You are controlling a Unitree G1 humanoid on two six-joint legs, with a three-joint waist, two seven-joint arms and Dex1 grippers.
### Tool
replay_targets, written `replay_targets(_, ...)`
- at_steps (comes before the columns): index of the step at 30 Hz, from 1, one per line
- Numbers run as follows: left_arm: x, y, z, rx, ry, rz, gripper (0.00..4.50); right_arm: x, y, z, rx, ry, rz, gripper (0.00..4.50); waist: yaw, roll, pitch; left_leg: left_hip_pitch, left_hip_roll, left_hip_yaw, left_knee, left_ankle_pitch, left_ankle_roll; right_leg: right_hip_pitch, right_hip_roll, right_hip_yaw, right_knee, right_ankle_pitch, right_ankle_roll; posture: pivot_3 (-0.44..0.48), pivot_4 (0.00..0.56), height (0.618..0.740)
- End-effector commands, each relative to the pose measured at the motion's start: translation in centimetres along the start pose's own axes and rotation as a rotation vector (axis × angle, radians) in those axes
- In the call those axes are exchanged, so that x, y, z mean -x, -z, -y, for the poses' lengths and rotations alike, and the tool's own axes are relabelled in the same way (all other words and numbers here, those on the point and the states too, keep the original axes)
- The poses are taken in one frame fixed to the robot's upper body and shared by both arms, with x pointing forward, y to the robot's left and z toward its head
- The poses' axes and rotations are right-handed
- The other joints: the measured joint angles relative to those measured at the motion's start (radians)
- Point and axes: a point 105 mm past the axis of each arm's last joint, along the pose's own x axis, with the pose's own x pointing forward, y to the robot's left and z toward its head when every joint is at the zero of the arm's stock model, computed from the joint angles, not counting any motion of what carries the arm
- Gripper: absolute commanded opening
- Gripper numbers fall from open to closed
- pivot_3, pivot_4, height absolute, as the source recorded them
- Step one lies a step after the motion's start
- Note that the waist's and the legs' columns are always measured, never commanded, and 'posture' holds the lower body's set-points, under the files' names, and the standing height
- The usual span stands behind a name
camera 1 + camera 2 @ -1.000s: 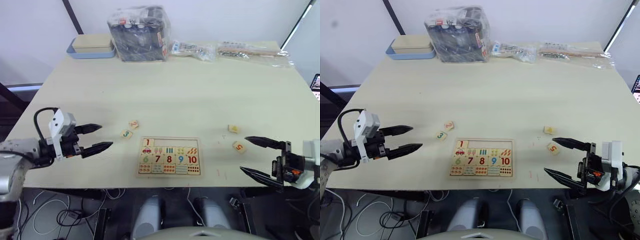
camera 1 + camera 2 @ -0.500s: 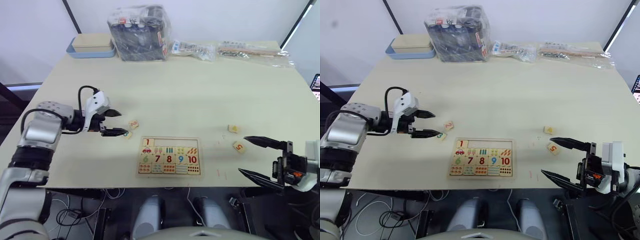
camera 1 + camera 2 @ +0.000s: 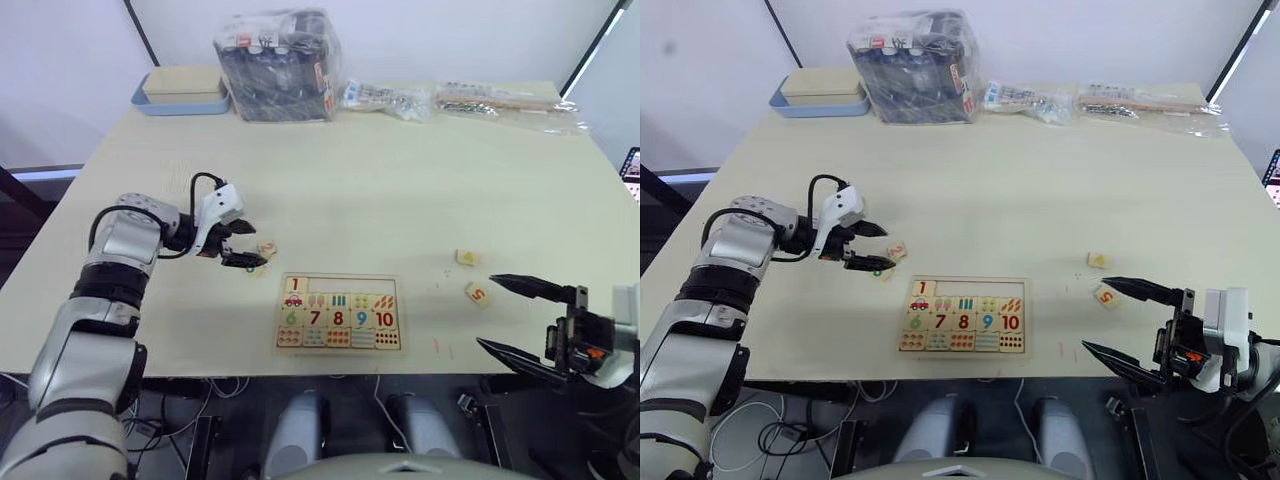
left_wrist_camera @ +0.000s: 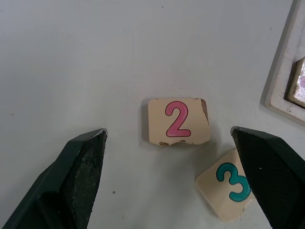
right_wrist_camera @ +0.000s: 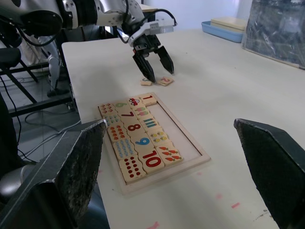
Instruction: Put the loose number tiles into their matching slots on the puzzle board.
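Left gripper (image 3: 243,246) advanced rightward since earlier frame, fingers apart, now straddling tile 2 (image 4: 177,120); tile 3 (image 4: 228,189) under one finger. Both at puzzle board's (image 3: 338,312) 10 o'clock. Grasp looks imminent. Right gripper (image 3: 519,318) spread, idle, tile 5 (image 3: 478,294) at its 11 o'clock.

Left gripper (image 3: 243,245) now over tile 2 (image 4: 178,121)

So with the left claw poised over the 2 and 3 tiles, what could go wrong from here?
1. The 3 tile lies right beside the 2 tile, partly under one finger of the open left claw; closing could catch or push both.
2. Both tiles sit close to the puzzle board's rim, so a nudged tile might jam against it.
3. The 2 tile's edge looks chipped, so it may seat poorly.
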Motion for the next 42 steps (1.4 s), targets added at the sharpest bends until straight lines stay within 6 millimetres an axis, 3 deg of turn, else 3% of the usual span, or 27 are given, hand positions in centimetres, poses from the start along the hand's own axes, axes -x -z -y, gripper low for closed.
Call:
replay_targets(1,0.2,-0.6,-0.3,-0.021,-0.013,0.002,4.42,0.0,-0.7,-0.2,0.041,0.004,0.016,4.5,0.0,0.0,0.0,0.0,0.0,0.0,0.0,0.0,0.0,0.0,0.0,0.0,0.0,0.0,0.0,0.0,0.15,0.74)
replay_targets(5,-0.3,-0.4,-0.2,-0.027,-0.016,-0.008,4.42,-0.1,-0.6,-0.2,0.043,0.012,0.017,4.5,0.001,0.0,0.0,0.0,0.0,0.0,0.0,0.0,0.0,0.0,0.0,0.0,0.0,0.0,0.0,0.0,0.15,0.74)
replay_targets(11,-0.4,-0.2,0.1,-0.034,-0.007,-0.011,1.67,-0.2,-0.6,-0.2,0.045,0.017,0.019,4.5,0.0,0.0,0.0,0.0,0.0,0.0,0.0,0.0,0.0,0.0,0.0,0.0,0.0,0.0,0.0,0.0,0.15,0.74)
replay_targets(19,-1.0,-0.4,1.0,-0.044,0.007,-0.003,1.67,-0.3,-0.5,-0.1,0.048,0.023,0.023,4.5,0.001,0.0,0.0,0.0,0.001,0.0,0.0,0.0,0.0,0.0,-0.001,0.0,0.0,0.0,0.0,0.0,0.15,0.74)
replay_targets(21,-0.9,-0.5,1.1,-0.028,-0.009,0.007,1.5,-0.4,-0.5,-0.1,0.048,0.022,0.023,4.5,0.001,0.0,0.0,0.0,0.0,0.0,0.0,0.0,0.0,0.0,-0.001,0.0,0.0,0.0,0.0,0.0,0.15,0.74)
replay_targets(26,0.9,-2.2,2.0,0.064,-0.092,0.073,1.47,-0.5,-0.5,-0.4,0.045,0.019,0.024,4.5,-0.001,0.0,0.0,0.0,0.001,0.0,0.0,0.0,0.0,0.0,-0.001,0.0,0.001,0.0,0.0,0.0,0.15,0.74)
replay_targets(35,5.9,-2.2,7.6,0.339,-0.296,0.039,1.47,-1.1,-0.4,-0.7,-0.003,-0.056,0.038,4.5,0.0,0.001,0.0,0.001,0.003,-0.001,0.0,0.0,0.0,0.0,-0.001,0.0,0.001,-0.002,-0.003,0.0,0.15,0.74)
replay_targets(37,6.1,-1.8,8.7,0.411,-0.33,0.018,1.47,-1.2,-0.4,-0.7,-0.01,-0.075,0.039,4.5,0.005,0.0,0.0,0.001,0.002,-0.003,0.0,0.0,0.0,0.001,-0.001,-0.001,0.001,-0.003,-0.004,0.0,0.15,0.74)
replay_targets(42,5.8,1.4,11.7,0.465,-0.406,-0.08,1.47,-1.5,-0.4,-0.7,-0.031,-0.129,0.044,4.5,-0.006,0.0,0.001,0.002,0.001,-0.002,0.0,0.0,0.0,0.001,-0.001,0.002,0.0,-0.002,-0.003,0.0,0.15,0.74)
